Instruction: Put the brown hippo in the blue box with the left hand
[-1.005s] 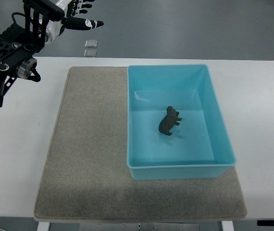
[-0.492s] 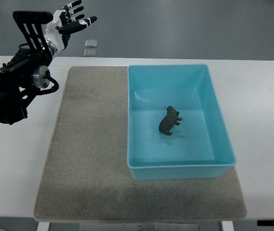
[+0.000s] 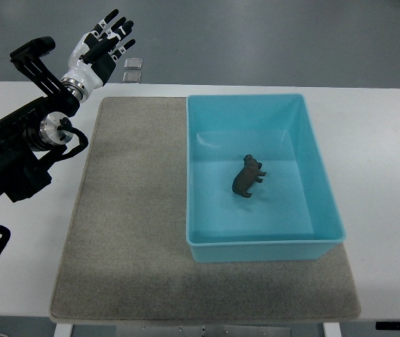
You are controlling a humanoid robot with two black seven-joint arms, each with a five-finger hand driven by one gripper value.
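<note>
The brown hippo [image 3: 248,176] lies inside the blue box [image 3: 319,175], near the middle of its floor, so the placing looks finished. The left robot hand [image 3: 100,49] is far from the box, above the far-left corner of the white counter [image 3: 382,140], with its fingers [image 3: 116,29] spread and nothing in them. I judge that only bringing the arm to rest is left. The hippo is a small, dark brown toy figure, and it seems to lie on its side. The box stands on a grey mat [image 3: 130,210].
</note>
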